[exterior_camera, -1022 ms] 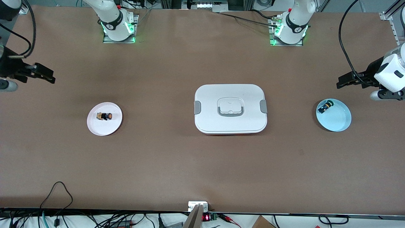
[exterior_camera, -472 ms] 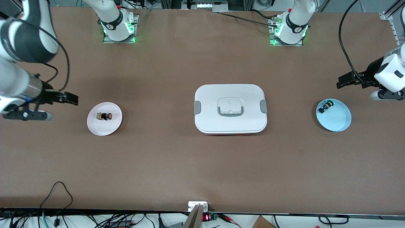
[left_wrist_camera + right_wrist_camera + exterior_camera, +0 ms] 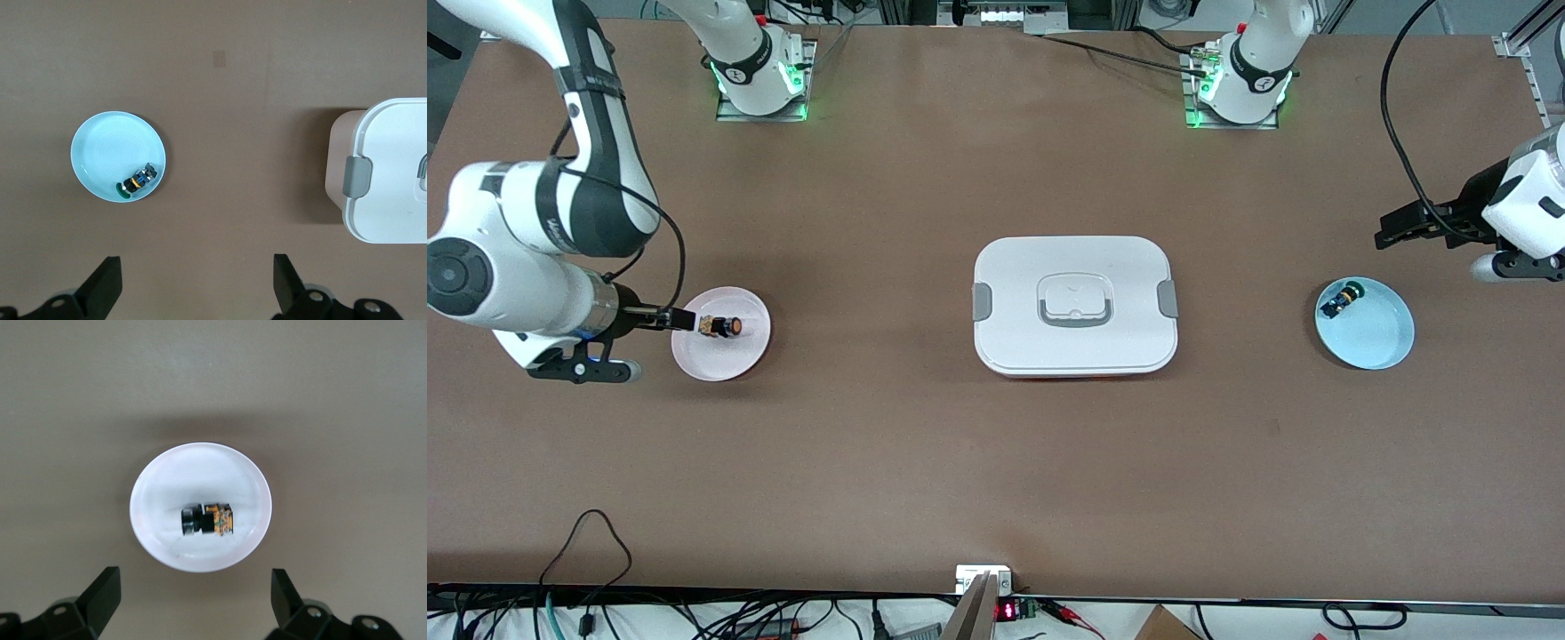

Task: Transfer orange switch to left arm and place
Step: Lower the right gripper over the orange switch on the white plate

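A bare brown table (image 3: 925,462) fills the foreground. Past it, three things sit in a row across the table, well apart. Toward the right arm's end, the orange switch (image 3: 721,326) lies on its side on a white plate (image 3: 721,356), orange cap turned toward the box. The white box (image 3: 1075,304) sits mid-table, lid on, grey latches at both ends. Toward the left arm's end, a green-capped switch (image 3: 1341,300) lies near the rim of a blue plate (image 3: 1374,338).

The right gripper (image 3: 680,318) hangs over the white plate's edge, just beside the orange switch; its wrist view shows the fingers (image 3: 100,593) spread wide with nothing between them and the switch lying below on the plate.

The left gripper (image 3: 1392,229) hovers over bare table next to the blue plate, waiting; its fingers (image 3: 103,287) also stand wide apart and empty, with the blue plate and one end of the box in its wrist view.

At the table's top edge stand the two arm bases, lit green.
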`<act>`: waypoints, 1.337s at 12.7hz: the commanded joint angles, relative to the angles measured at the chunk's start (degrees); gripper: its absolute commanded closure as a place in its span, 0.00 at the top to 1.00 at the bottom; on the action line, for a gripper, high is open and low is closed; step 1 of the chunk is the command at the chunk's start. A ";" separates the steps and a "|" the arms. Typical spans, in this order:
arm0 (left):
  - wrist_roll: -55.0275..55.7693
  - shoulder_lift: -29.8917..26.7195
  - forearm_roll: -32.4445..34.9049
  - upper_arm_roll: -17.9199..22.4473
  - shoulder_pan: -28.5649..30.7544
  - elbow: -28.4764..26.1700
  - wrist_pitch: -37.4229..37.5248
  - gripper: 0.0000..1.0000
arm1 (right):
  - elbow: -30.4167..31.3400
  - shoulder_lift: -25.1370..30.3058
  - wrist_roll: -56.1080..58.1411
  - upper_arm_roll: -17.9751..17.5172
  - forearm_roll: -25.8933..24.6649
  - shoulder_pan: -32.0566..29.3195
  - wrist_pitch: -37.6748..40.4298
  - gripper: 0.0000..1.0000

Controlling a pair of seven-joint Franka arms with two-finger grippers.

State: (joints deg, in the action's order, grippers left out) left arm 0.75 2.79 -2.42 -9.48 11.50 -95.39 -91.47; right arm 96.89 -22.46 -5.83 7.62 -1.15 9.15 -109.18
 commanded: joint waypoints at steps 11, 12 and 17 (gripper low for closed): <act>-0.23 -1.21 -0.04 6.49 -7.72 0.91 1.21 1.00 | 12.44 -5.14 -0.32 -0.24 1.06 -1.50 -16.76 1.00; -0.23 -1.29 -0.04 6.49 -7.72 0.91 1.21 1.00 | 13.23 -5.23 -0.32 -0.24 1.32 -1.68 -17.29 1.00; -0.23 -1.30 0.14 6.49 -7.81 0.91 1.38 1.00 | 13.59 -6.54 2.83 -0.24 4.67 -1.51 -17.47 1.00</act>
State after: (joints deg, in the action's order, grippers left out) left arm 0.83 2.01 -2.41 -3.85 4.64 -95.03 -91.26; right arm 109.66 -29.28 -5.37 7.57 2.40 7.75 -125.67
